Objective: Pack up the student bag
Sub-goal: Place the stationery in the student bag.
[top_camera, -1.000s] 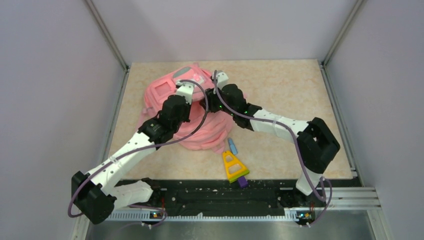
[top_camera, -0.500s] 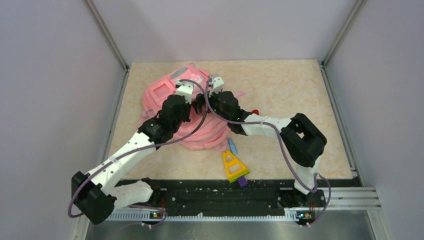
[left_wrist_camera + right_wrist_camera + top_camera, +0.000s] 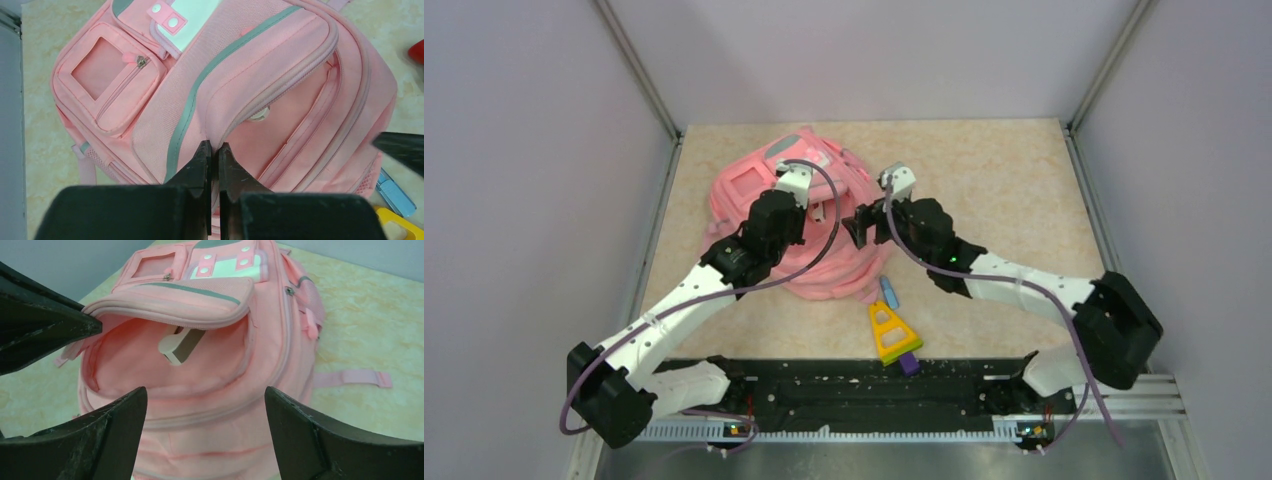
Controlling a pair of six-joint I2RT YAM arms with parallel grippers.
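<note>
Student bag point(image 3: 742, 188) lies left of centre, flap pinched up by the left gripper point(image 3: 213, 146), its mouth gaping straight ahead of the right gripper point(image 3: 205, 392), whose 2 fingers point(image 3: 310, 440) stand wide and empty.

Pink student bag point(image 3: 736, 195), pink-lined; beige marbled table point(image 3: 1004, 180); yellow triangle point(image 3: 894, 350), perhaps purple-tipped.

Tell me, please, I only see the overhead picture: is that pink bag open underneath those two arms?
Observer: Yes. In the right wrist view the student bag gapes; the left end effector pinches the edge of its flap, holding it up.
Operator: Anything inside?
Observer: A pale blocky item lies in the opening.
Operator: And the other claw?
Observer: The right end effector is open and empty, facing that opening.
</note>
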